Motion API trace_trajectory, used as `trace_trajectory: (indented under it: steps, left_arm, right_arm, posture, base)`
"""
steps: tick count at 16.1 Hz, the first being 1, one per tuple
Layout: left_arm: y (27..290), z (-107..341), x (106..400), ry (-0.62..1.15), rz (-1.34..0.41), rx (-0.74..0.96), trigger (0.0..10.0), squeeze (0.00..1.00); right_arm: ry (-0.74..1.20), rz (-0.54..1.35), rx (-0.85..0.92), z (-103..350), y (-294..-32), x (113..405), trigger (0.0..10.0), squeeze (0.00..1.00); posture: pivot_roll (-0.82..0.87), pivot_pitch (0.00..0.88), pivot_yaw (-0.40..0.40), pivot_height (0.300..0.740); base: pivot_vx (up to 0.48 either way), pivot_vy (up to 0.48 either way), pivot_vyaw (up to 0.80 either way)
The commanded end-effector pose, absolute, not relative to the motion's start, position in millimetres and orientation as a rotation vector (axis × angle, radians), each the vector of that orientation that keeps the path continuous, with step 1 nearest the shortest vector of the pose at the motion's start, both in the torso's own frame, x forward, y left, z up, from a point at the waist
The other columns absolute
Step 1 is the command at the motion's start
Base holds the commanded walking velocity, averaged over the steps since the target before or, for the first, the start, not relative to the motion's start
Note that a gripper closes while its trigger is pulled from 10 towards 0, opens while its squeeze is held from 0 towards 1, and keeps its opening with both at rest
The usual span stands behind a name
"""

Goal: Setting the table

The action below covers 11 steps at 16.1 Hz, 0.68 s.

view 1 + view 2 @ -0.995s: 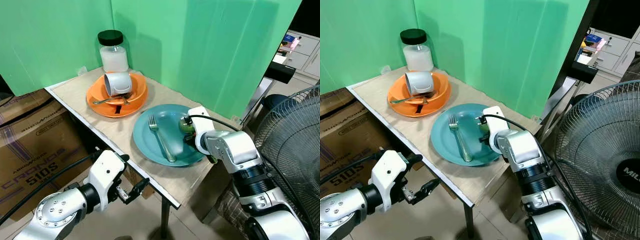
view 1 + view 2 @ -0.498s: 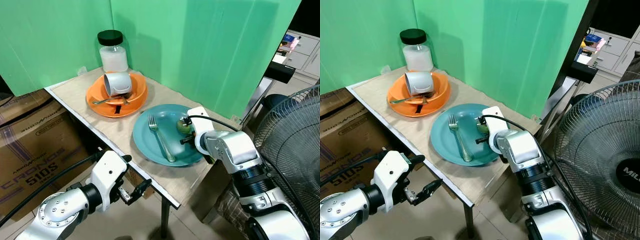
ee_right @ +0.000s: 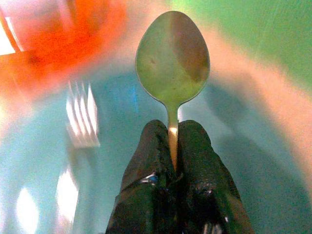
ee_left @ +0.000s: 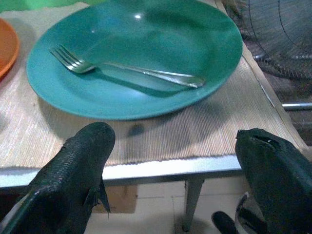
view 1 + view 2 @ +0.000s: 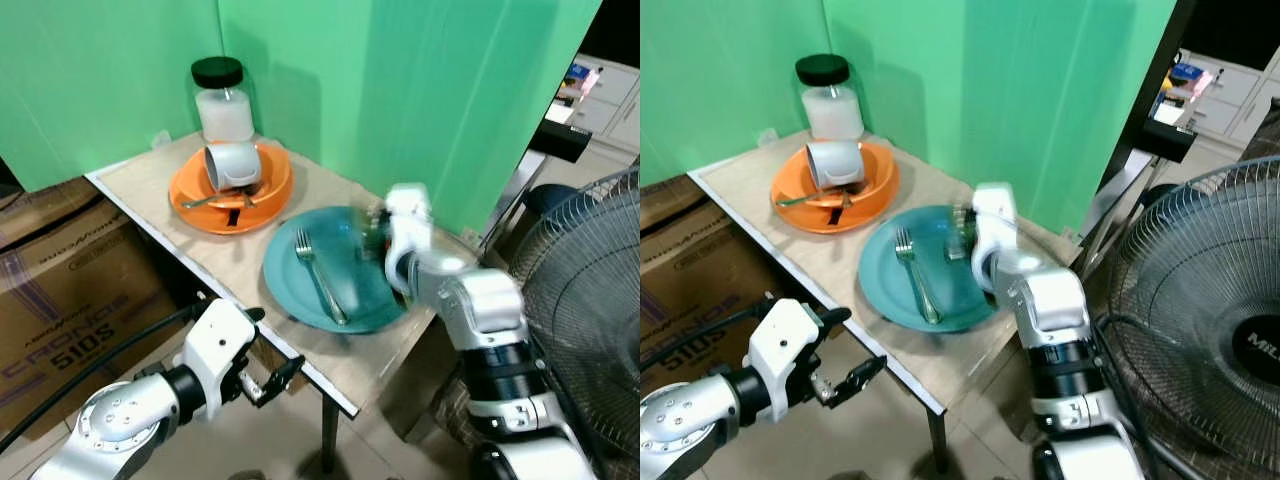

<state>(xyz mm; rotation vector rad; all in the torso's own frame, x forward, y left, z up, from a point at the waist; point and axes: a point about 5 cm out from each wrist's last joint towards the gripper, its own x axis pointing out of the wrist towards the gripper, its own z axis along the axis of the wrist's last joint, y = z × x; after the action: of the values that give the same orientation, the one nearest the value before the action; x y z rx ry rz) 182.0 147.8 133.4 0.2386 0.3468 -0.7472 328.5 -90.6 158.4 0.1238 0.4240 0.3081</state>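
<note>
A teal plate [image 5: 290,295] lies near the table's front edge with a fork [image 5: 321,277] on it. My right gripper [image 3: 168,141] is shut on the handle of a metal spoon [image 3: 173,53], whose bowl points away from the fingers. It hovers, blurred, over the plate's far right side [image 5: 373,234]. My left gripper [image 5: 270,378] stands open just beyond the table's front edge, and its two fingers [image 4: 80,168] frame the plate [image 4: 136,92] and fork [image 4: 146,73]. An orange bowl [image 5: 275,190] further back holds a tipped white mug [image 5: 232,165] and cutlery.
A black-lidded glass jar [image 5: 222,100] stands behind the orange bowl against the green backdrop. A cardboard box [image 5: 50,270] sits on the floor to the left. A large fan [image 5: 590,270] stands close to the table's right end.
My right gripper has risen off the teal plate with the spoon in it, and its forearm has swung upward. The left arm has hardly moved.
</note>
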Motion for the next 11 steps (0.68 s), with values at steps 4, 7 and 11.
trace_trajectory:
  steps: [4, 7, 11]
  left_arm:
    - [144.7, 138.0, 188.2, 0.309, -0.72, 0.24, 10.0, 0.0]
    - [139.0, 138.4, 189.7, 0.298, -0.72, 0.222, 10.0, 0.0]
    - [134.5, 141.7, 195.6, 0.261, -0.699, 0.203, 10.0, 0.0]
  right_arm:
    - [0.074, 0.388, 0.369, 211.7, -102.2, 304.7, 10.0, 0.0]
    - [-0.009, 0.265, 0.484, 209.6, -112.6, 288.1, 10.0, 0.0]
    - [-0.085, 0.247, 0.673, 214.6, -119.8, 277.5, 10.0, 0.0]
  posture:
    - [0.06, 0.0, 0.011, 0.74]
    - [0.05, 0.0, 0.018, 0.74]
    - [0.04, 0.0, 0.027, 0.74]
  base:
    - [0.0, 0.0, 0.0]
    - [0.0, 0.0, 0.0]
    - [0.0, 0.0, 0.0]
